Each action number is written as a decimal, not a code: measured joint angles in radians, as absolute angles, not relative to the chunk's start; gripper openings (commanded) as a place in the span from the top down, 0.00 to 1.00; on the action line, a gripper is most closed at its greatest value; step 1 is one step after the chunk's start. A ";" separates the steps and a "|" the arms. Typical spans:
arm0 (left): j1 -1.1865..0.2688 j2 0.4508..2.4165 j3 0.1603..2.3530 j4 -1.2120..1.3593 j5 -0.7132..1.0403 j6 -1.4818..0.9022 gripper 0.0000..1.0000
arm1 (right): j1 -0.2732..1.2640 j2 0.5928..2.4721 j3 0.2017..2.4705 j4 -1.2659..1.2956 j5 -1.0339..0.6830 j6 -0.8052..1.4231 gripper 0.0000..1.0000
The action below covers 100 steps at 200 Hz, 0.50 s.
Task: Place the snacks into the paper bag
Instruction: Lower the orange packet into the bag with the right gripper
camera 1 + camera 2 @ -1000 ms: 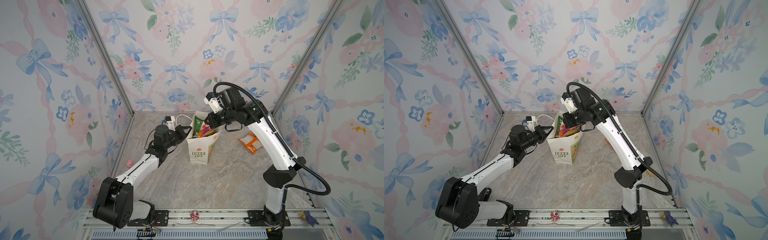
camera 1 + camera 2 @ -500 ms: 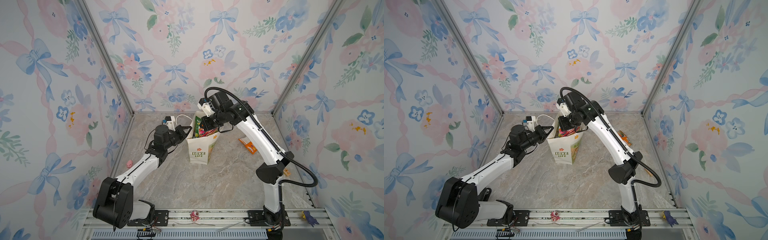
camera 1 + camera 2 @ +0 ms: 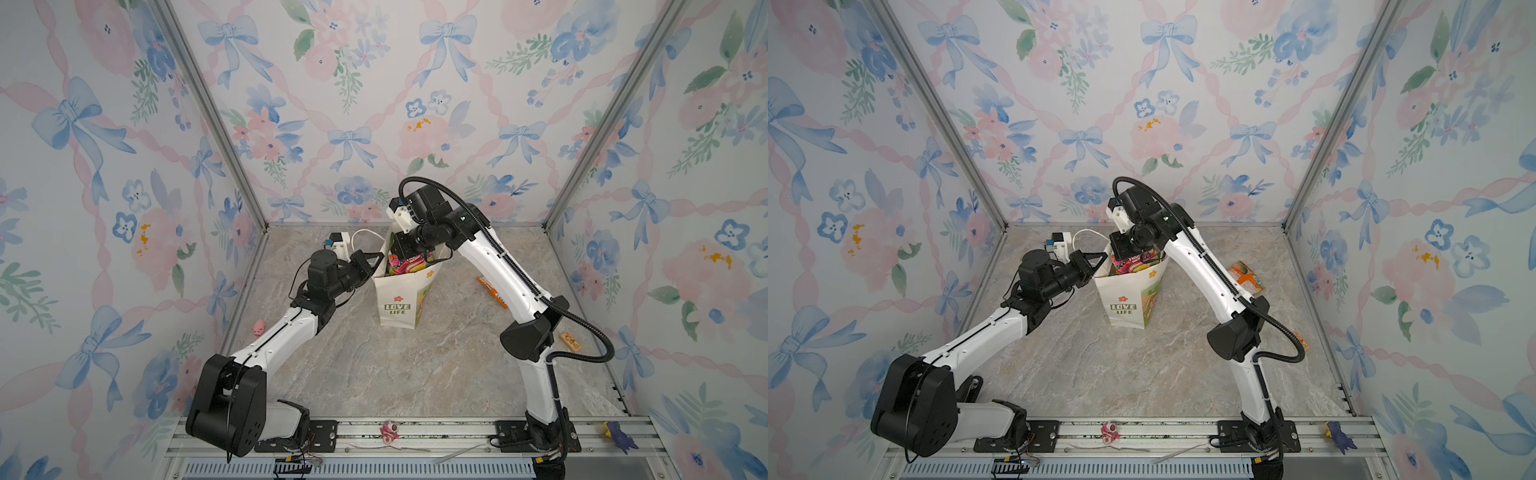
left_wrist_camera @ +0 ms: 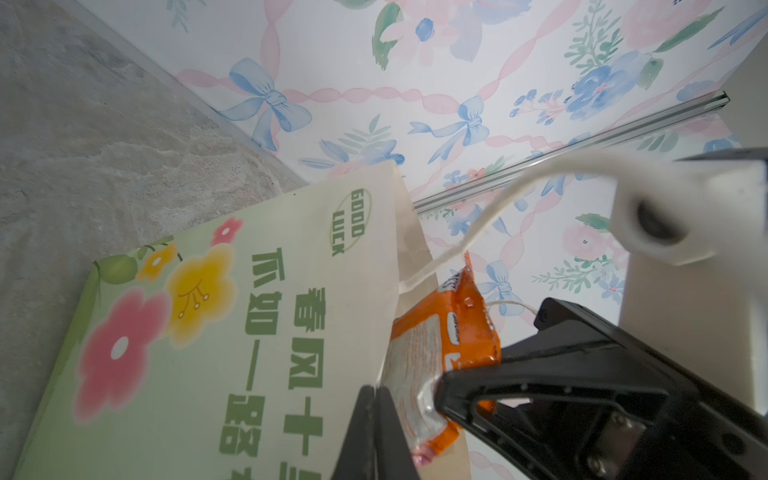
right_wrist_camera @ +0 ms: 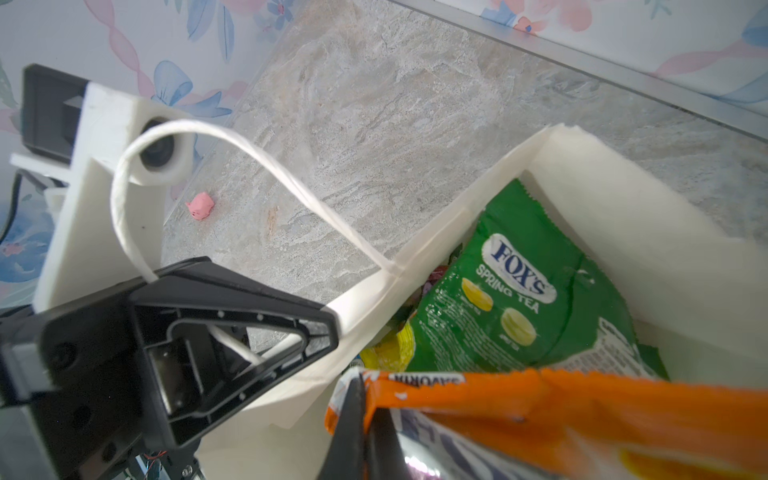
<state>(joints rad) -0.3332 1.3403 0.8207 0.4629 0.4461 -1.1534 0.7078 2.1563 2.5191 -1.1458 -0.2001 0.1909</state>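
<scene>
The cream paper bag (image 3: 400, 296) (image 3: 1128, 296) stands upright mid-table with its mouth open. My left gripper (image 3: 374, 262) (image 3: 1099, 262) (image 4: 376, 415) is shut on the bag's left rim. My right gripper (image 3: 406, 250) (image 3: 1126, 252) (image 5: 365, 401) is over the mouth, shut on an orange snack packet (image 5: 540, 399) (image 4: 453, 332) that hangs into the opening. Inside lie a green FOX'S packet (image 5: 519, 299) and other colourful snacks (image 3: 409, 264). Another orange packet (image 3: 492, 291) (image 3: 1246, 276) lies on the table to the right, partly behind my right arm.
A white cord handle (image 5: 249, 145) loops up from the bag's rim by my left gripper. A pink pig figure (image 3: 258, 328) (image 5: 200, 205) lies near the left wall. A small wooden block (image 3: 569, 340) sits at the right wall. Marbled table surrounds the bag.
My right gripper has moved left and slightly down with the orange packet, from over the right part of the bag's mouth to farther left over it. The left gripper and bag have stayed put.
</scene>
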 measured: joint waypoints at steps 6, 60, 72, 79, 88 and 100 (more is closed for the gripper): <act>-0.333 1.340 0.821 0.463 0.446 -1.153 1.00 | 0.707 2.161 2.519 -1.140 -0.200 0.191 0.98; -0.333 1.340 0.821 0.463 0.446 -1.153 1.00 | 0.689 2.179 2.519 -1.103 -0.186 0.202 0.96; -0.333 1.340 0.821 0.463 0.446 -1.153 1.00 | 0.686 2.183 2.519 -1.098 -0.179 0.202 0.95; -0.333 1.340 0.821 0.463 0.446 -1.153 1.00 | 0.684 2.185 2.519 -1.095 -0.175 0.202 0.94; -0.333 1.340 0.821 0.463 0.446 -1.153 1.00 | 0.683 2.191 2.519 -1.092 -0.171 0.202 0.92; -0.333 1.340 0.821 0.463 0.446 -1.153 1.00 | 0.681 2.198 2.519 -1.084 -0.167 0.204 0.91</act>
